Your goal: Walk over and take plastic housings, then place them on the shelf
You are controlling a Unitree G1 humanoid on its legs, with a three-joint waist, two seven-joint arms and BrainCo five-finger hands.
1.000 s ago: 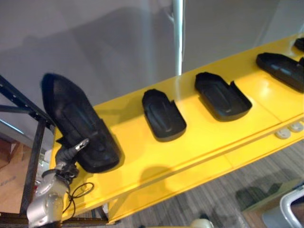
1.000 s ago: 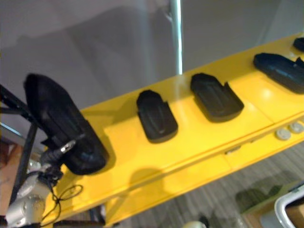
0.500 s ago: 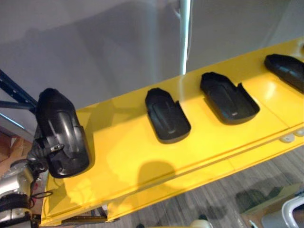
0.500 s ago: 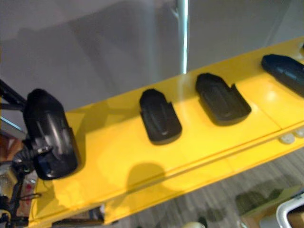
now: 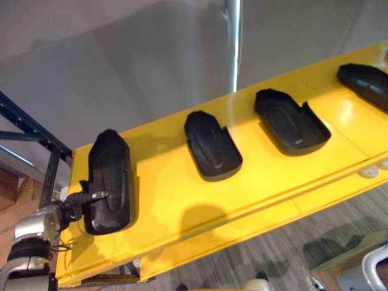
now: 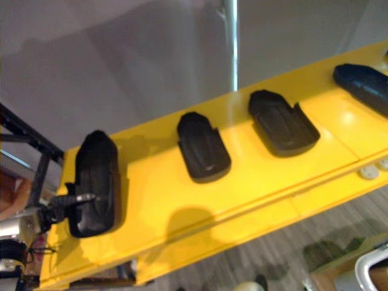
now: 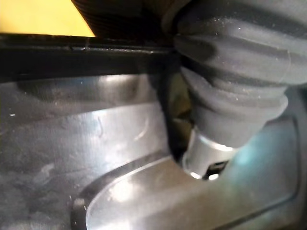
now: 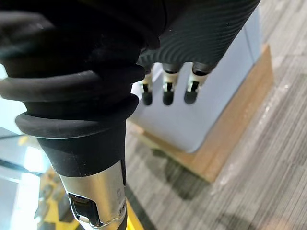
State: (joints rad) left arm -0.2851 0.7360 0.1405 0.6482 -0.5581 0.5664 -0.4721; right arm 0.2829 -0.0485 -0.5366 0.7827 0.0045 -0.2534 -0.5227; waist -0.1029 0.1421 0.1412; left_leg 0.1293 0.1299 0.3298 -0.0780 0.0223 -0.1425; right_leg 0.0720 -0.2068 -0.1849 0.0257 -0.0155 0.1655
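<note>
**Left hand on a housing at the shelf's left end**

A grey wall (image 5: pixel 121 60) fills the upper half of the head views. Below it a long yellow shelf (image 5: pixel 170 200) crosses the frame on a slant, from the lower left to the upper right. Grey carpet (image 5: pixel 273 254) lies in the lower right corner, and a dark rack frame (image 5: pixel 30 130) stands at the left edge.

Four black plastic housings lie apart from one another in a row along the shelf. The leftmost housing (image 5: pixel 109 176) sits at the shelf's left end, its long side running up the frame. The second housing (image 5: pixel 212 145) is at the middle, the third housing (image 5: pixel 291 121) is right of centre, and the fourth housing (image 5: pixel 367 82) is cut by the right edge.

The left hand (image 5: pixel 76 205) reaches in from the lower left to the leftmost housing's near-left rim. One silver digit is laid over that rim, pinching it, and the other fingers are hidden behind the part. In the left wrist view the thumb presses on the glossy black surface.

The right hand (image 8: pixel 201 28) hangs over carpet with its fingers (image 8: pixel 165 88) loose and nothing in them, near a pale box (image 8: pixel 216 96) on a brown base (image 8: pixel 240 129).
</note>
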